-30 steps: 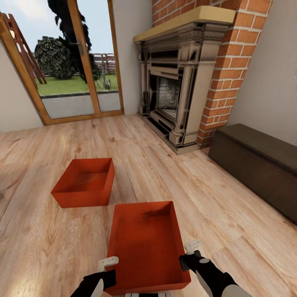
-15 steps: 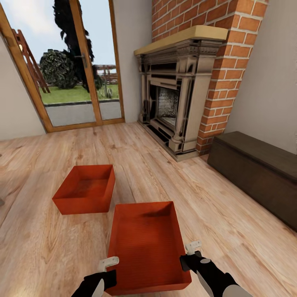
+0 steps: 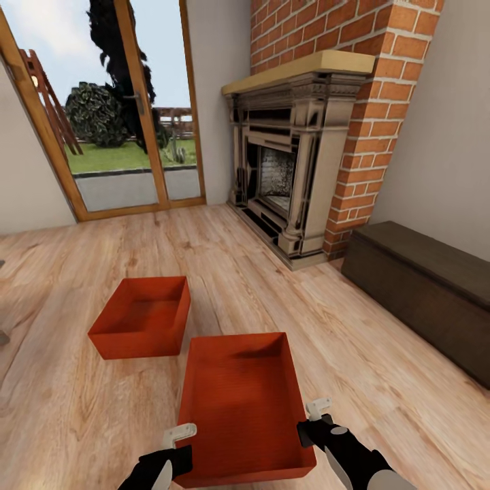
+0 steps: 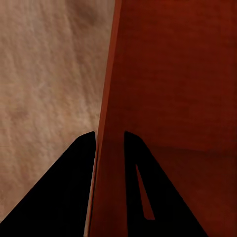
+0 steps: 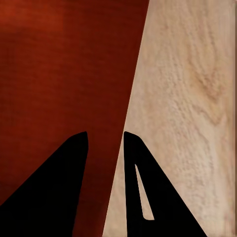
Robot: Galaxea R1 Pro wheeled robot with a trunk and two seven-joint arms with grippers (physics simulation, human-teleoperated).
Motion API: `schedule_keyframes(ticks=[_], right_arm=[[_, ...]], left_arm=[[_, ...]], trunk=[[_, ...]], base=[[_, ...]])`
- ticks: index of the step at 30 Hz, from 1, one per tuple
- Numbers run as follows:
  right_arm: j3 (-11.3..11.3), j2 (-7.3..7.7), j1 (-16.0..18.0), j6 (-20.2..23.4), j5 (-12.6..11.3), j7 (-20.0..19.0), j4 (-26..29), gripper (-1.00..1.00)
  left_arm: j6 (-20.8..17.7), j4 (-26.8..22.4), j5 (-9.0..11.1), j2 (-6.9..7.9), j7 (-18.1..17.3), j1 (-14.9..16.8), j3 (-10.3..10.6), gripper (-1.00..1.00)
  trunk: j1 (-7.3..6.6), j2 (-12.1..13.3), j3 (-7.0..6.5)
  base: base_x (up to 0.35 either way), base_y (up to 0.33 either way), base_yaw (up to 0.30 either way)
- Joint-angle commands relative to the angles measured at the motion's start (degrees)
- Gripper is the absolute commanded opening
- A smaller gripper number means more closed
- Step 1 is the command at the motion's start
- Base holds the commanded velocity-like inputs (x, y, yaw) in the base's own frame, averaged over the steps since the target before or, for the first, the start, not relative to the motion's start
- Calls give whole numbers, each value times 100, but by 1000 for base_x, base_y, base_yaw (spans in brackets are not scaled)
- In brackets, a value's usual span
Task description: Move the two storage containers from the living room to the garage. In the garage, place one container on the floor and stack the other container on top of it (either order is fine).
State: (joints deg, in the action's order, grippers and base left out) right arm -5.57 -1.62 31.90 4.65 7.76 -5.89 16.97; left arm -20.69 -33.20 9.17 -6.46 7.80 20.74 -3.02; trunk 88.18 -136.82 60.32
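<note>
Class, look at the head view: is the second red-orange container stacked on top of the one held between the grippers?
No. The second container sits apart on the wood floor, beside the held container.

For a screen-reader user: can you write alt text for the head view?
Both pincers, left and right, grip opposite walls of a red-orange storage container above the wood-plank floor. A second container sits further out, towards a brick fireplace.

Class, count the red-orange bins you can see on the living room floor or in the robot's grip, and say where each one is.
2. One bin is held between the left gripper and right gripper, close to the robot. The other bin sits on the wood floor further ahead, to its left.
</note>
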Motion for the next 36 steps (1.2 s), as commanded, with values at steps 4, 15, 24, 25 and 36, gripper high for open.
schedule_keyframes(ticks=[4,15,24,25,36], right_arm=[[135,-348,1,36,50,-10,0,-100],[135,-348,1,36,50,-12,0,-100],[135,-348,1,36,50,-13,-15,-100],[135,-348,1,36,50,-12,-16,-100],[135,-348,1,36,50,-10,-19,-100]], left_arm=[[-14,-20,158,-22,49,-5,258,-100],[-14,-20,155,-22,46,-5,258,-100],[-14,-20,155,-22,47,-6,258,-100],[-14,-20,155,-22,48,-4,258,-100],[-14,-20,155,-22,48,-4,258,-100]], trunk=[[-90,160,-71],[-331,601,-359],[-529,962,-599],[-551,1002,-626],[-792,1443,-920]], base=[[0,0,0],[0,0,110],[0,0,144],[0,0,144],[0,0,142]])
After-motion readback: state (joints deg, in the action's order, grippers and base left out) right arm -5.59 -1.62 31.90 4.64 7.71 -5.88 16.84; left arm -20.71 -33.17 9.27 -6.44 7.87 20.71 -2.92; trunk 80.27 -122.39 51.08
